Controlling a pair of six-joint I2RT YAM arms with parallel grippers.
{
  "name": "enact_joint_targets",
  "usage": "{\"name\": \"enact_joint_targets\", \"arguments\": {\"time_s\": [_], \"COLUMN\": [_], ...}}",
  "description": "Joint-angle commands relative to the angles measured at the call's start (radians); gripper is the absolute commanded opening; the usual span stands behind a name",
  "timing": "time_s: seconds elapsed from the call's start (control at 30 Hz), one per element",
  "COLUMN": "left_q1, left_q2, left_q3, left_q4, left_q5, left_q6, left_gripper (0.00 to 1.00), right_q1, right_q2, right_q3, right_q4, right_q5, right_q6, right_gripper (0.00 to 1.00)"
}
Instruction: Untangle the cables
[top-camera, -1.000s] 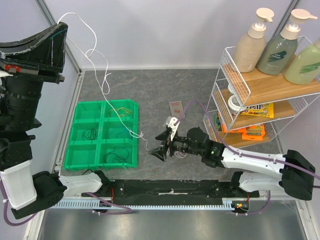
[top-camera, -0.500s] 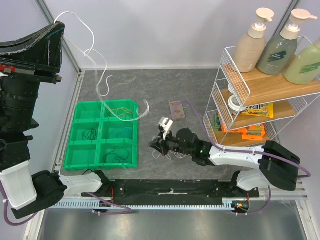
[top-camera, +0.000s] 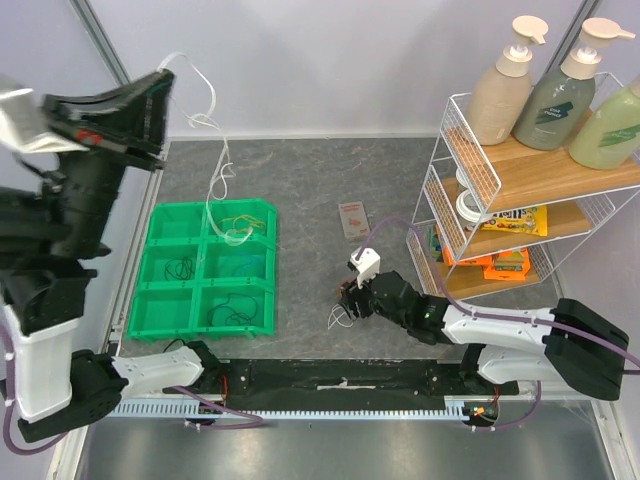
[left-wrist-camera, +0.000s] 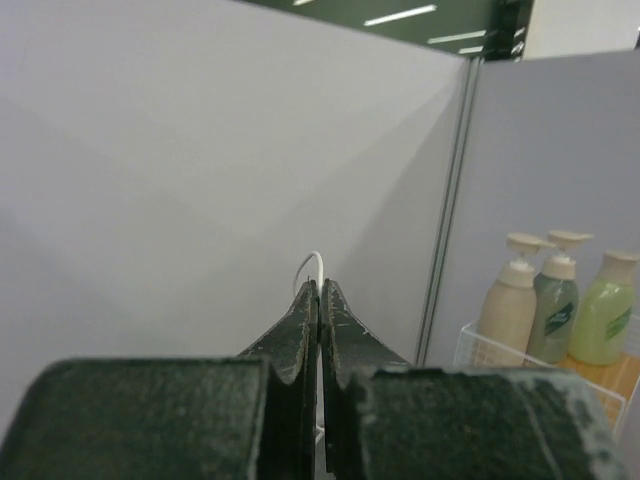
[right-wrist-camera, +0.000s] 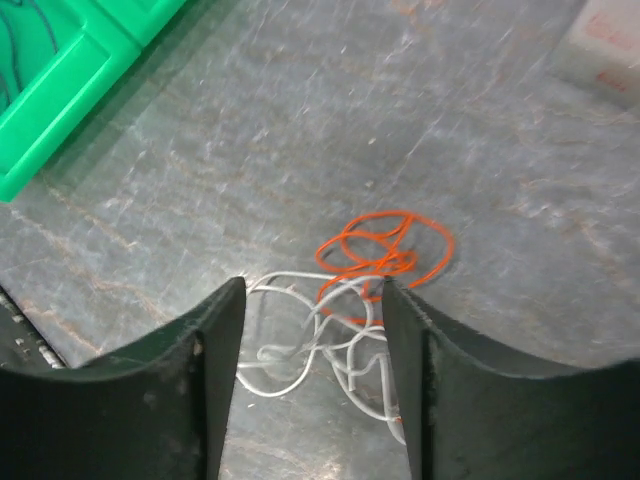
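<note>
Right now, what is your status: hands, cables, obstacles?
Left hand shut on white cable, raised high, cable hanging down to green tray. Right hand open, low over white-orange tangle on table. No obstacle seen.

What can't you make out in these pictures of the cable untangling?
- Left wrist view: only a loop of the white cable shows above the shut left jaws, which hide the rest.
- Right wrist view: the white tangle passes behind the open right jaws, so its ends are hidden.
- Top view: the thin cables in the green tray are too small to tell whether tangled.
</note>
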Motion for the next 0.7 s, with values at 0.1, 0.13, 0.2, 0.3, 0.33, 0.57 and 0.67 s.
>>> {"name": "enact_joint_targets", "arguments": {"time_s": [0.1, 0.13, 0.2, 0.3, 0.33, 0.57, 0.67], "left_q1": [0.001, 0.002, 0.008, 0.042, 0.063, 0.355, 0.457], "left_q2": [0.004, 0.008, 0.017, 0.037, 0.044, 0.095, 0.127], "left_q3": [-0.218, -0.234, -0.259, -0.296, -0.308, -0.4, -0.428], "left_q4": [-0.009, -0.01, -0.012, -0.009, -0.009, -0.006, 0.004], "left_q5": [-0.168, -0.177, -0.195, -0.195, -0.182, 0.079, 0.175], "left_q6": [0.088, 0.09, 0.091, 0.082, 0.075, -0.108, -0.163], "left_gripper": [0.02, 0.02, 0.02, 0.02, 0.02, 0.02, 0.02], "right_q1": [-0.01, -0.01, -0.01, -0.01, -0.01, -0.01, -0.01], "right_q2": [-0.088, -0.103, -0.137, -0.195, -0.212, -0.272, -0.281], "right_q3": [0.075, 0.075, 0.067, 0.041, 0.035, 0.023, 0.018], "right_q4": [-0.149, -0.168, -0.195, -0.207, -0.207, -0.23, -0.228], "right_q5": [0.098, 0.091, 0.083, 0.083, 0.08, 0.104, 0.111], "right_q6": [-0.093, -0.101, -0.11, -0.109, -0.104, -0.096, -0.098], "right_gripper": [0.85, 0.86, 0.86, 0.87, 0.87, 0.87, 0.87]}}
